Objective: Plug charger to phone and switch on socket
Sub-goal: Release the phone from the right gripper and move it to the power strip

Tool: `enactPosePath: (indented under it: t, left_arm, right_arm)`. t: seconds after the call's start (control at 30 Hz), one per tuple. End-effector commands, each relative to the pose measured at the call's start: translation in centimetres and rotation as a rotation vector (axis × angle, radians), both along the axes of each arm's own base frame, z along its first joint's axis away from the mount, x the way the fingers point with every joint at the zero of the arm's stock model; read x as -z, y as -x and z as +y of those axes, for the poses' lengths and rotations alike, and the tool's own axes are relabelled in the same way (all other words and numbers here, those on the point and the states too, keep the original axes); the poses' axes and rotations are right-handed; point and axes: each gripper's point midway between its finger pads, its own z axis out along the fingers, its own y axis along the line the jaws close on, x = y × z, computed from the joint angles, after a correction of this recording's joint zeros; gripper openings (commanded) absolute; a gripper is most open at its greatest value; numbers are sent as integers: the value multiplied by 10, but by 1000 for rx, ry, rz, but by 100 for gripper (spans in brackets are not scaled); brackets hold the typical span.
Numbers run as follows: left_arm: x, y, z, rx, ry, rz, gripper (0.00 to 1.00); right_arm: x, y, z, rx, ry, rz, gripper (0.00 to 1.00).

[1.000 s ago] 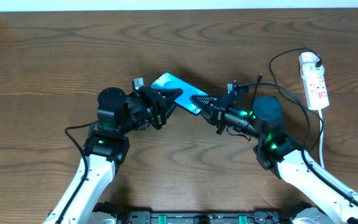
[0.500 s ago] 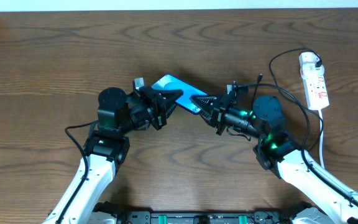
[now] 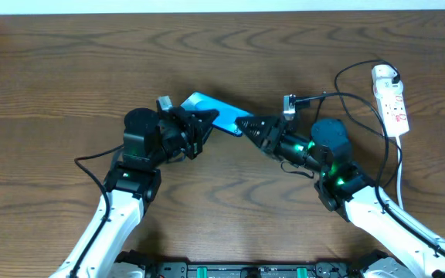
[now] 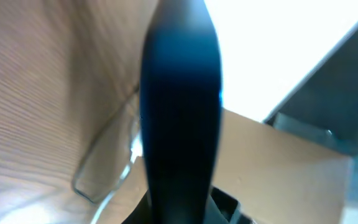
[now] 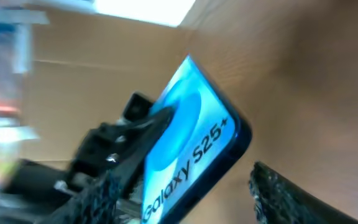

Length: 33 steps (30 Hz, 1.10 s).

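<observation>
Your left claw [image 3: 207, 122] is clenched on the phone [image 3: 203, 103], tilted above the desk [image 3: 222, 46], while your right claw [image 3: 246, 125] sits parted at its Galaxy end, no connector visible, so pushing in could twist the phone loose.

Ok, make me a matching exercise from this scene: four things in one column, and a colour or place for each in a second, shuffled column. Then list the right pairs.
Column one
1. phone
2. socket
3. charger cable
4. table

Column two
A. white with small red markings, at the far right edge
B. turquoise-blue screen, near the middle of the view
C. brown wood grain
D. thin and black, curving in a loop

Pairs: 1-B, 2-A, 3-D, 4-C
</observation>
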Motion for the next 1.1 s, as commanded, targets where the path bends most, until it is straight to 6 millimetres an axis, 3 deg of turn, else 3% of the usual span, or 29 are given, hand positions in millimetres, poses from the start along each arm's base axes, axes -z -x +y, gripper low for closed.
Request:
enactPosePath:
  t: [0.0,0.27,0.4,0.5,0.67,0.77,0.87,1.07]
  left_arm:
    - [15,-15,14,-55,-63,-1,8]
    - [53,-27,20,-80,-64,112,7]
    - [54,-36,12,-56,-21,90,7]
    - [54,-42,8,-40,-3,84,8]
    - [59,-45,1,-1,12,98,7]
    - [57,-41,-4,35,27,103,7]
    - [54,-34,-10,90,52,107,7]
    - [46,-15,-24,221,112,118,8]
  right_arm:
    - [14,-27,-30,97,302,-276,71]
    - [31,-43,-98,269,518,-185,92]
    - [43,-41,-146,386,723,-24,94]
    - [40,-39,-171,414,848,56,93]
    - [25,-47,-185,407,932,158,93]
    - [30,-60,-190,398,965,229,96]
    - [46,-77,-193,381,998,301,99]
    - [101,-107,-199,368,1074,407,99]
